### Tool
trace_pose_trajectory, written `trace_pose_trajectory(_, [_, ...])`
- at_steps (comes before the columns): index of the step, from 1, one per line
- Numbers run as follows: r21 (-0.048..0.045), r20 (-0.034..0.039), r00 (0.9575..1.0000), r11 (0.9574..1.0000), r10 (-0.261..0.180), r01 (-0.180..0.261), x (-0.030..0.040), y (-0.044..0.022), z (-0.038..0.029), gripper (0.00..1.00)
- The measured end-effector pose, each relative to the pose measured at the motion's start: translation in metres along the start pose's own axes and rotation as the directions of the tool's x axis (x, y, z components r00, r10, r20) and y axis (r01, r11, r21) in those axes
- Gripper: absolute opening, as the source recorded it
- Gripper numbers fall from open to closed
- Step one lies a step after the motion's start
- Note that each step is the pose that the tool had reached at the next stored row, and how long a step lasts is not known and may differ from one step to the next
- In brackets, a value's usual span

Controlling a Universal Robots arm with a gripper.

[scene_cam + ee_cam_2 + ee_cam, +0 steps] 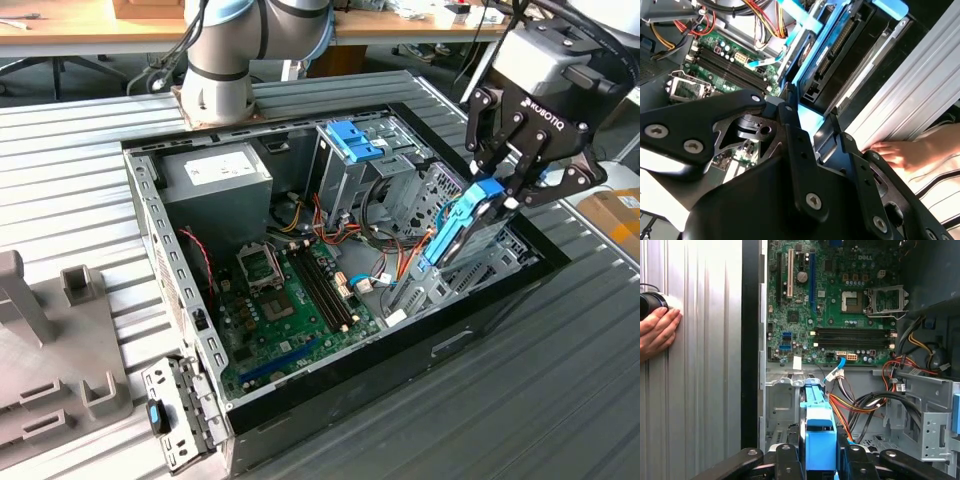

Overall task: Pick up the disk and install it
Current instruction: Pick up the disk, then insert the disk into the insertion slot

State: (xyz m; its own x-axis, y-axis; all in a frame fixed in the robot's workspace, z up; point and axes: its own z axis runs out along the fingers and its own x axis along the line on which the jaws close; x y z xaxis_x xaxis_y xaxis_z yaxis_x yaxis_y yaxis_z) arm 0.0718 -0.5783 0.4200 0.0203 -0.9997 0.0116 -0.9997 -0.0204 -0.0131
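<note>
The disk (462, 225) is a black drive with bright blue rails, standing on edge and slightly tilted. Its lower end reaches into the grey metal bay (470, 270) at the exterior view's right end of the open computer case (330, 395). My gripper (497, 195) is shut on the disk's upper end, one finger on each side. In the first wrist view the disk (819, 432) sits between the black fingers (787, 460) of the gripper (819, 462), above the bay floor. The second wrist view shows the disk (832, 50) edge-on beyond the gripper (815, 125).
Inside the case lie the green motherboard (290, 300), a grey power supply (215, 175), a tall drive cage with a blue clip (350, 140) and loose cables (860, 405). A person's hand (657, 332) rests on the ribbed table beside the case. A grey fixture (50, 350) stands at the exterior view's left.
</note>
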Motion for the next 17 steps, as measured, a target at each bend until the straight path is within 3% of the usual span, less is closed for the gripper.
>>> trace_pose_trajectory(3, [0.0000,0.0000,1.0000,1.0000,0.000,0.000,-0.0001,-0.0016,0.0065,0.36])
trace_pose_trajectory(6, [0.0001,0.0005,1.0000,1.0000,0.000,0.000,0.0000,-0.0017,0.0078,0.36])
trace_pose_trajectory(9, [0.0023,0.0090,1.0000,1.0000,-0.002,0.002,-0.0001,-0.0015,0.0094,0.36])
trace_pose_trajectory(12, [0.0024,0.0091,1.0000,1.0000,-0.002,0.002,0.0005,-0.0012,0.0094,0.36])
trace_pose_trajectory(13, [0.0023,0.0091,1.0000,1.0000,-0.002,0.002,0.0005,-0.0012,0.0094,0.38])
trace_pose_trajectory(15, [0.0023,0.0089,1.0000,1.0000,-0.002,0.002,0.0005,-0.0012,0.0093,0.50])
trace_pose_trajectory(17, [0.0023,0.0090,1.0000,1.0000,-0.002,0.002,0.0005,-0.0012,0.0093,0.50])
